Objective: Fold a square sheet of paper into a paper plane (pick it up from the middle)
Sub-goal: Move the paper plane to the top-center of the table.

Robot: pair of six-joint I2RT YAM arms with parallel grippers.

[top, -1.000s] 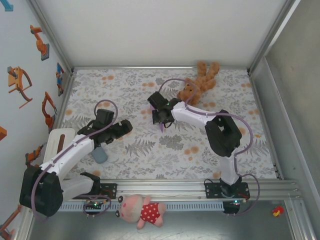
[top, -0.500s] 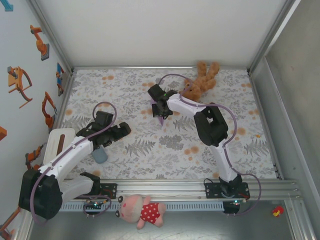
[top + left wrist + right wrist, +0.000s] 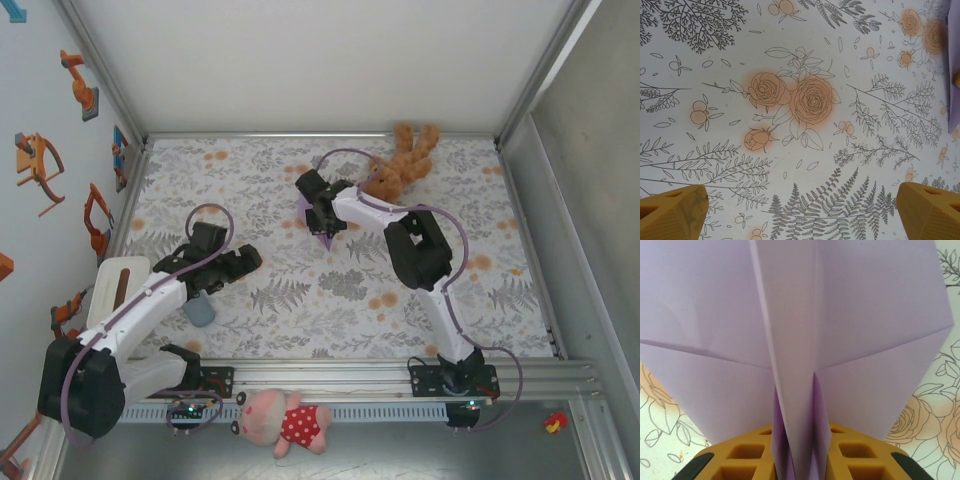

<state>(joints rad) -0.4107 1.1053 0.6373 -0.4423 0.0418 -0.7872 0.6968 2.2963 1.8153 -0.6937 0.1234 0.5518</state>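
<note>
Small grey-blue pad (image 3: 202, 312) is lying flat on the floral worktop (image 3: 350, 310), far left of the brown teddy bear (image 3: 402, 160) and much closer to the arm bases than the bear is. Left pincer (image 3: 240, 265) is hovering just beside the pad on its bear-ward side, well apart from the bear. Its yellow fingertips (image 3: 671, 212) are standing wide apart, gripping nothing, with printed roses and ferns between them. Pink pig plush (image 3: 285, 420) is lying off the worktop past the near rail, left of the bear. The paper plane (image 3: 800, 315) is resting on the worktop near the bear's left side; whether it is touching the bear I cannot tell. Pale lilac slivers are showing around the right pincer (image 3: 320, 215), which is sitting over the plane. From the right wrist, the plane's wings are spreading flat to either side and its folded keel is standing in the slot between the yellow pads (image 3: 740, 462). The pads are parted a little, and the keel's layers are splaying in the gap rather than being pinched flat. The bear is lying at the far edge of the worktop.
</note>
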